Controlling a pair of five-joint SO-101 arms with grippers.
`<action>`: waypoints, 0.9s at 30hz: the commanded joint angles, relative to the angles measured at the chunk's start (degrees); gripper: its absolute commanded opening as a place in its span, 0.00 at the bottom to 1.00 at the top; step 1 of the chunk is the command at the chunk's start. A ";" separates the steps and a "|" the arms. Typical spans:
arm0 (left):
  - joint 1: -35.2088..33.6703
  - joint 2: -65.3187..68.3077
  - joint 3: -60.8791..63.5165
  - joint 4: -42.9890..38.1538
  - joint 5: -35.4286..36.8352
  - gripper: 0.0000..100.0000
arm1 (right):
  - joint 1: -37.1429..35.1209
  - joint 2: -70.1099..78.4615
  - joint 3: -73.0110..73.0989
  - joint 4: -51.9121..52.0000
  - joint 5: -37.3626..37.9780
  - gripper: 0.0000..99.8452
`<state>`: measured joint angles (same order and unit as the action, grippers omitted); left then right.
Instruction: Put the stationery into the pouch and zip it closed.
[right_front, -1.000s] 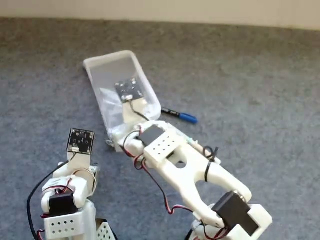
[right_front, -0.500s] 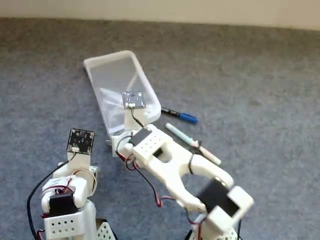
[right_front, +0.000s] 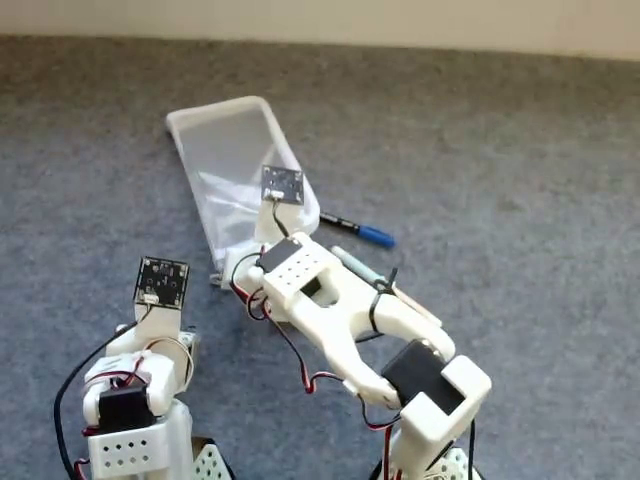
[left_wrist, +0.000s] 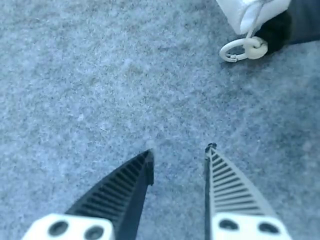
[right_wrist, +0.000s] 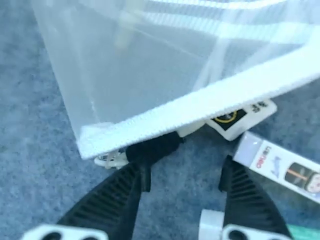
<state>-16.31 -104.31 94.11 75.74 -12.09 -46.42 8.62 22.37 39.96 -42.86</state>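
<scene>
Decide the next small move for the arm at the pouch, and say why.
Probably close the right gripper on the edge of the pouch, beside its black zip end. The jaws stand open right there, while the blue-capped pen and the white labelled item lie outside it, so the mouth likely needs holding first.

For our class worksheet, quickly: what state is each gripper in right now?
Left gripper: open, holding nothing.
Right gripper: open, at the pouch edge.

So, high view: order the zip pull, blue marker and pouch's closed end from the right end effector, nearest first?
1. zip pull, at the right end effector.
2. blue marker, off to its right.
3. pouch's closed end, farthest back.
</scene>
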 joint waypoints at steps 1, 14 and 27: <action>-0.57 -0.75 -3.74 -0.09 -0.18 0.16 | 1.45 -3.03 -2.95 -1.45 -0.62 0.22; -0.57 -0.75 -3.65 -0.09 -0.18 0.16 | 3.82 1.98 -3.30 -6.90 -2.99 0.22; -0.57 -0.75 -3.47 -0.09 -0.26 0.16 | 4.70 11.91 -9.54 -4.97 -2.81 0.09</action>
<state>-16.31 -104.31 94.11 75.74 -12.09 -43.16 18.11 15.43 34.86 -45.41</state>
